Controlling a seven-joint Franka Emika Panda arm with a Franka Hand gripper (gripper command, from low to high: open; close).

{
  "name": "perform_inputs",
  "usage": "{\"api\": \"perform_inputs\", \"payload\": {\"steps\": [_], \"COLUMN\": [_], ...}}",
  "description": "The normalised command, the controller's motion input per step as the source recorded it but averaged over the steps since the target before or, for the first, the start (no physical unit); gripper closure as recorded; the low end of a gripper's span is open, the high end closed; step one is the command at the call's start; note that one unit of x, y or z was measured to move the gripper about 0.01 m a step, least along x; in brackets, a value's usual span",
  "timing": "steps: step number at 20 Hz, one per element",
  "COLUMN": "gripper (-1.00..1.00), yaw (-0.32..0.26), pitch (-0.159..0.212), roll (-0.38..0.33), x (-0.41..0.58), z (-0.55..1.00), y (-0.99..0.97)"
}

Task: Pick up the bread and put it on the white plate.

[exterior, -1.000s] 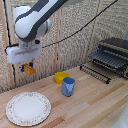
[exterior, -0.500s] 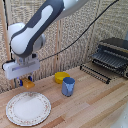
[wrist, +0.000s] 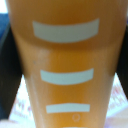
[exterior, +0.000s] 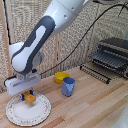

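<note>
Robot arm holds toy loaf just above a plate at lower left of the frame.

In the exterior view, the gripper (exterior: pixel 27 95) pinches the loaf (exterior: pixel 30 98) between its dark fingers, low over the white dish (exterior: pixel 41 111) on the wooden surface (exterior: pixel 95 110); whether the loaf touches the dish cannot be told. Toward centre sit a yellow bowl (exterior: pixel 61 77) and, just beside it, a blue cup (exterior: pixel 68 86). At right stands a dark rack (exterior: pixel 111 57). The wrist view is filled by the loaf (wrist: pixel 67 65), orange with pale stripes.
</note>
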Motion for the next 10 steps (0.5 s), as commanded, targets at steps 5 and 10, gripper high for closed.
{"api": "perform_inputs", "payload": {"steps": [5,10], "gripper": [1.0,-1.0], "yaw": [0.027,0.009], "pitch": [-0.108,-0.169], "roll": [-0.038,-0.008], "x": [0.0,-0.008], "z": [-0.24,0.05], "y": [0.12,0.0]}}
